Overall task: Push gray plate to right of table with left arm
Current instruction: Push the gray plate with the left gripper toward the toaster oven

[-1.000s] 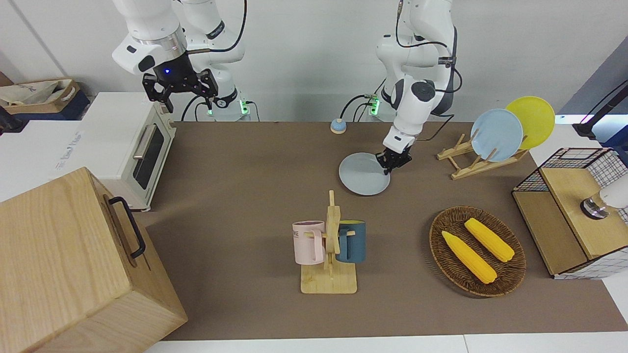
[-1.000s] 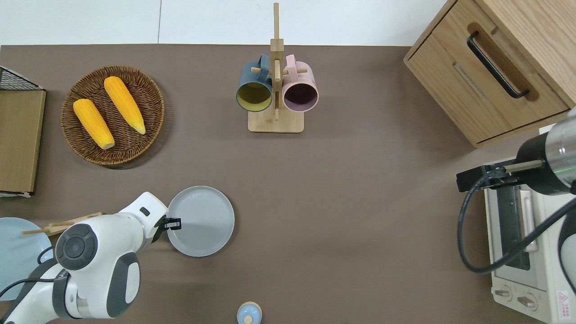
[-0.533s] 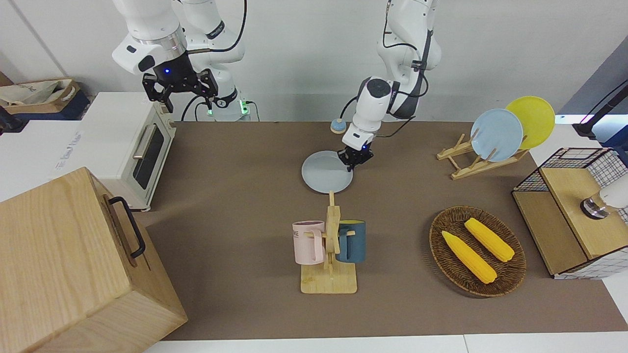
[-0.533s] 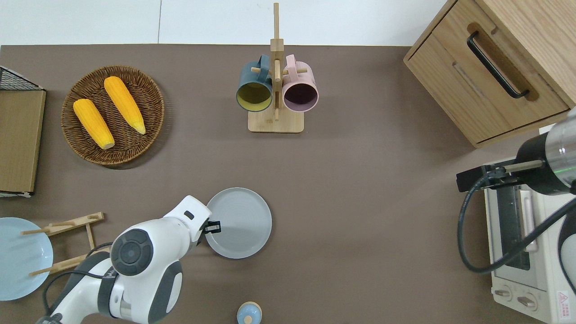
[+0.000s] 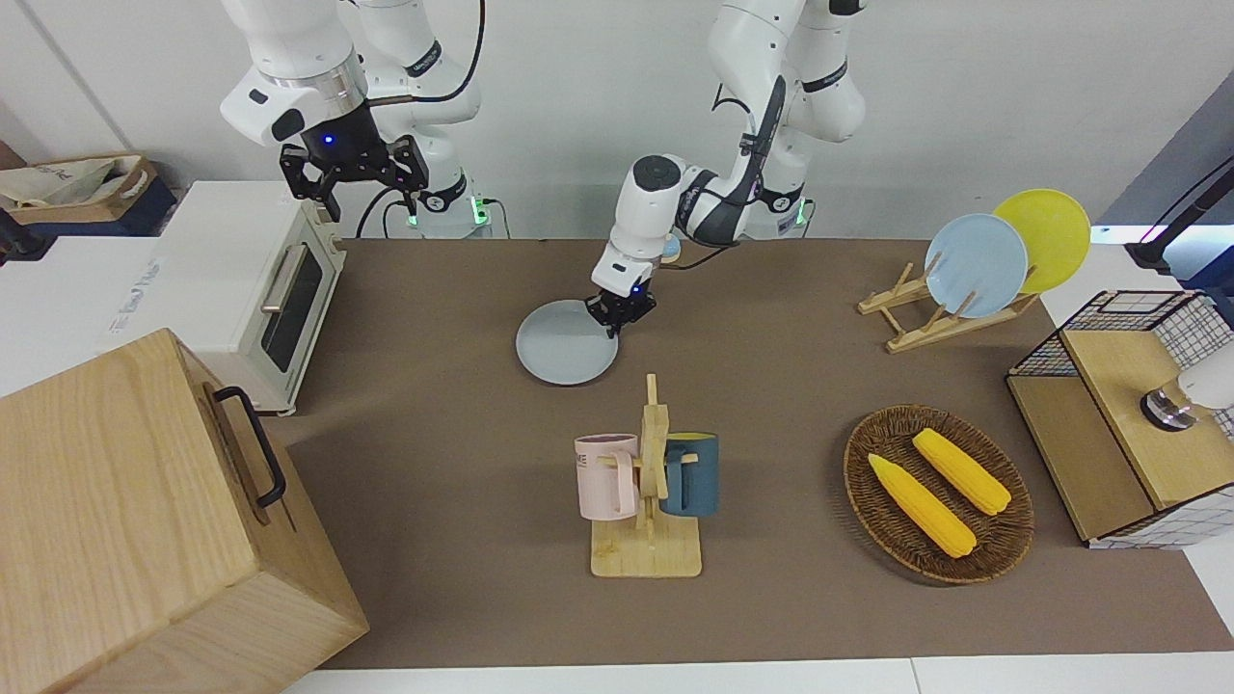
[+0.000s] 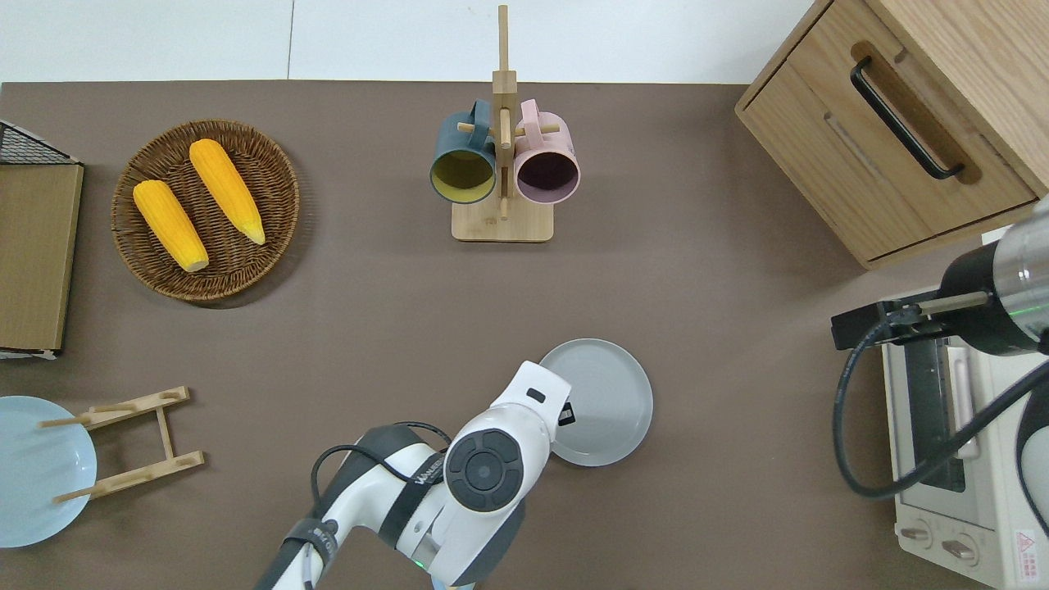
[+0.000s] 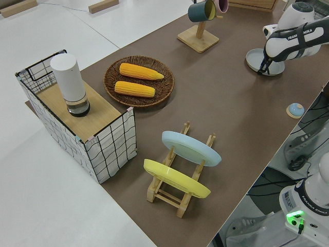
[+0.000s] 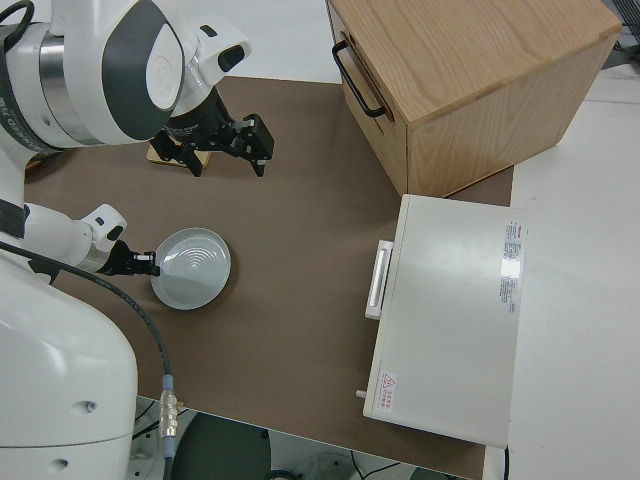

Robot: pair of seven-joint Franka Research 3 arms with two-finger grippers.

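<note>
Left gripper (image 5: 618, 321) low at gray plate (image 5: 565, 355), touching rim on left arm's side; fingers nearly closed. Plate flat on table (image 5: 463, 289), mid-length (nearer robots than mug rack (image 5: 648, 482)). Best pushing low and level through plate's centre, toward toaster oven (image 5: 253, 289). Right arm parked.

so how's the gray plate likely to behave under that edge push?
The gray plate lies flat and shallow on the matte table, so it probably slides without tipping. Being round and pushed at its rim by the left gripper, it may swivel off line.
</note>
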